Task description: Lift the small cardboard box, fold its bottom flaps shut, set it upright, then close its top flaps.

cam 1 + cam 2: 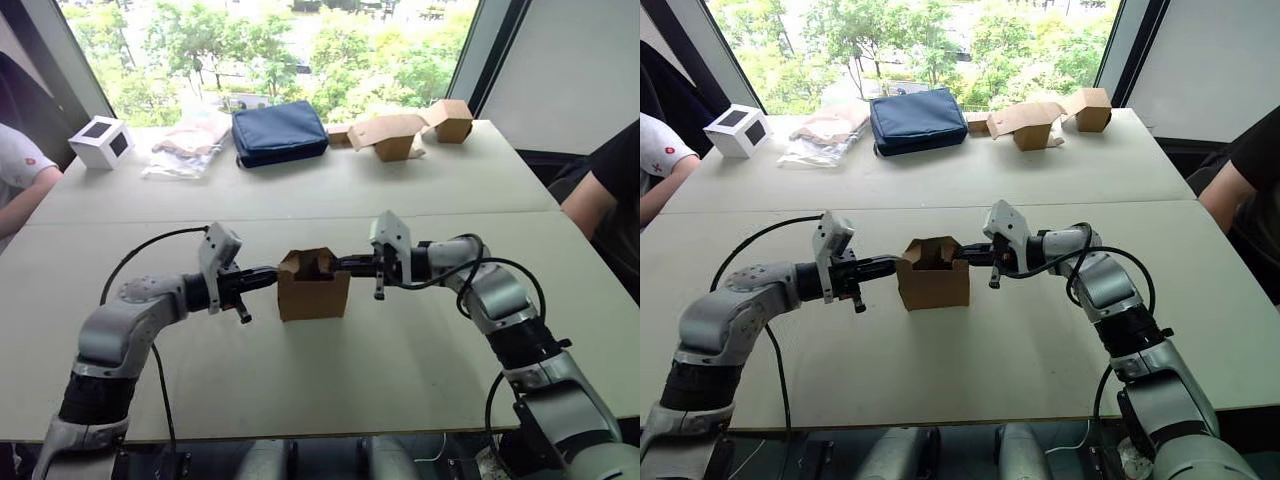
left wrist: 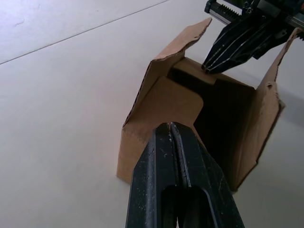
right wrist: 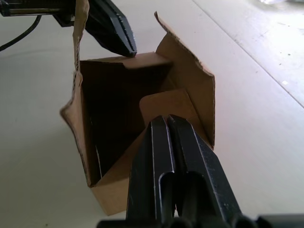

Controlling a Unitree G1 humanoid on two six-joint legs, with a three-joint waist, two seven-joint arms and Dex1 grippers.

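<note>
The small cardboard box (image 1: pixel 313 292) stands upright on the table (image 1: pixel 330 400), midway between my arms, with its top open. My left gripper (image 1: pixel 275 277) is shut, its tip against the box's left top flap (image 2: pixel 175 102), which leans inward. My right gripper (image 1: pixel 340 263) is also shut, its tip on the opposite top flap (image 3: pixel 166 102), which is likewise tipped inward. The two longer top flaps still stand up. The bottom flaps are hidden under the box. The left wrist view also catches the right gripper (image 2: pixel 211 66), and the right wrist view the left gripper (image 3: pixel 128 51).
Along the far edge sit a white cube (image 1: pixel 101 141), clear plastic bags (image 1: pixel 185 145), a navy pouch (image 1: pixel 280 132) and larger tan boxes (image 1: pixel 395 133). One person's arm (image 1: pixel 20 185) rests at the left edge, and another person (image 1: pixel 605 190) is at the right.
</note>
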